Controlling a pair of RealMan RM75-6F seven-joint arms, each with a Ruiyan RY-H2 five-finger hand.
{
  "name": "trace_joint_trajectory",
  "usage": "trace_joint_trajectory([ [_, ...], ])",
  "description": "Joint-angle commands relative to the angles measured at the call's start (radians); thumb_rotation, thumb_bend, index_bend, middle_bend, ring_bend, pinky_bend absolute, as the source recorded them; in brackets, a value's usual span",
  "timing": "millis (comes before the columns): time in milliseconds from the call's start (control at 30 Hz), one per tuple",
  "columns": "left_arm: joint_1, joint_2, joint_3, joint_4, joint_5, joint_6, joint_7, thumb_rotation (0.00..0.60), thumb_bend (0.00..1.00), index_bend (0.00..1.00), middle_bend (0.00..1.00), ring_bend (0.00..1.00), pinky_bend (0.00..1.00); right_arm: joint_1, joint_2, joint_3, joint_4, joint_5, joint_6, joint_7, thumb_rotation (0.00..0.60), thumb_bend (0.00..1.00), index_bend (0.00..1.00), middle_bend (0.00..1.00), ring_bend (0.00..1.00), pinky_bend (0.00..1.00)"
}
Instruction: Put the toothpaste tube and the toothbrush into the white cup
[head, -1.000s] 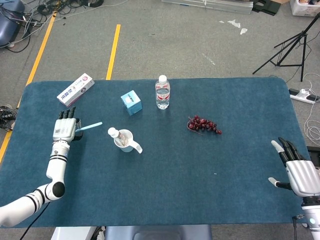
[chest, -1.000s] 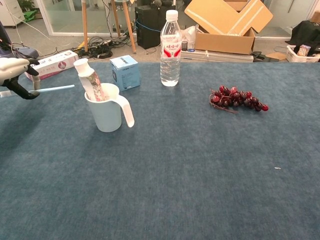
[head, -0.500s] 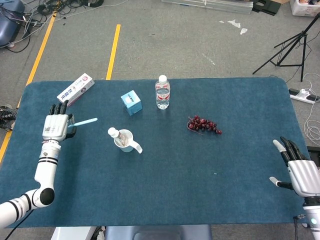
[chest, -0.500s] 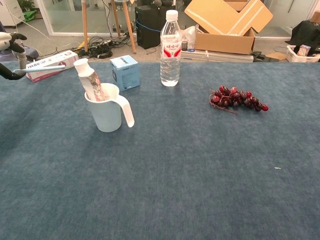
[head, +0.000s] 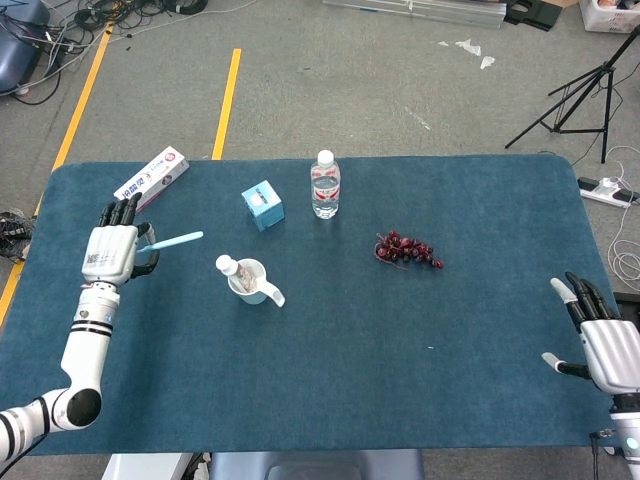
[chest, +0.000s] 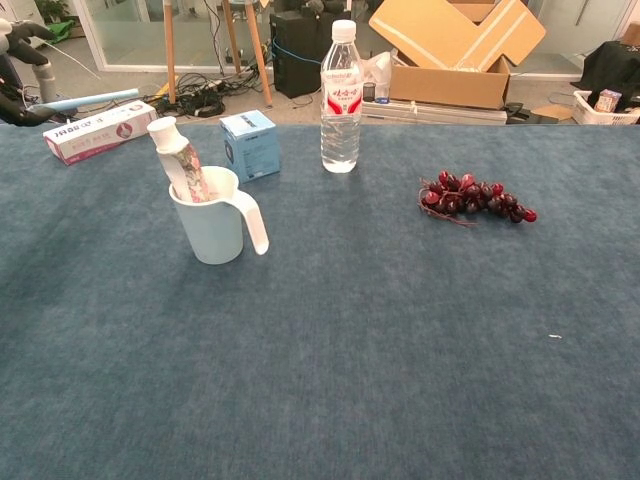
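Fingers, left: the left hand (head: 110, 252) at the left edge of the head view pinched the toothbrush (head: 172, 240), whose pale blue handle pointed right toward the white cup (head: 250, 281).
Fingers, right: the right hand (head: 603, 343) at the lower right of the head view lay spread, holding nothing.
Head view only: the right hand showed there alone; the chest view caught just the left hand's dark fingers (chest: 14, 70) in its upper left corner.
Both views: the toothpaste tube (chest: 178, 160) stood cap-up and tilted inside the white cup, left of centre.
Toothbrush: raised above the bench (head: 330, 380), well apart from the cup.
Around: a long white box (head: 152, 178), a small blue box (head: 263, 205), a water bottle (head: 325, 185) and grapes (head: 406, 249) stood across the upper bench.
In the way: I could not tell.
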Motion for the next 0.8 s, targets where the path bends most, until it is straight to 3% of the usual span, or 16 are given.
trace_joint_trajectory([
  [33,0.0,0.027,-0.009,-0.061,-0.002,0.013,-0.008,0.6,0.44,0.55,0.0,0.0,0.04,-0.002,0.002,0.0,0.0,-0.003,0.003,0.003,0.6,0.0,0.04,0.03,0.04,0.39],
  [500,-0.005,0.11,0.038,-0.247,0.077,0.11,0.131,0.6,0.44,0.56,0.0,0.0,0.04,-0.015,0.01,0.002,-0.003,-0.015,0.033,0.017,0.6,0.0,0.04,0.03,0.04,0.39],
  [800,-0.035,0.133,0.062,-0.289,0.083,0.122,0.247,0.6,0.44,0.57,0.0,0.0,0.04,-0.019,0.014,0.004,-0.003,-0.014,0.039,0.023,0.6,0.0,0.04,0.03,0.04,0.39],
])
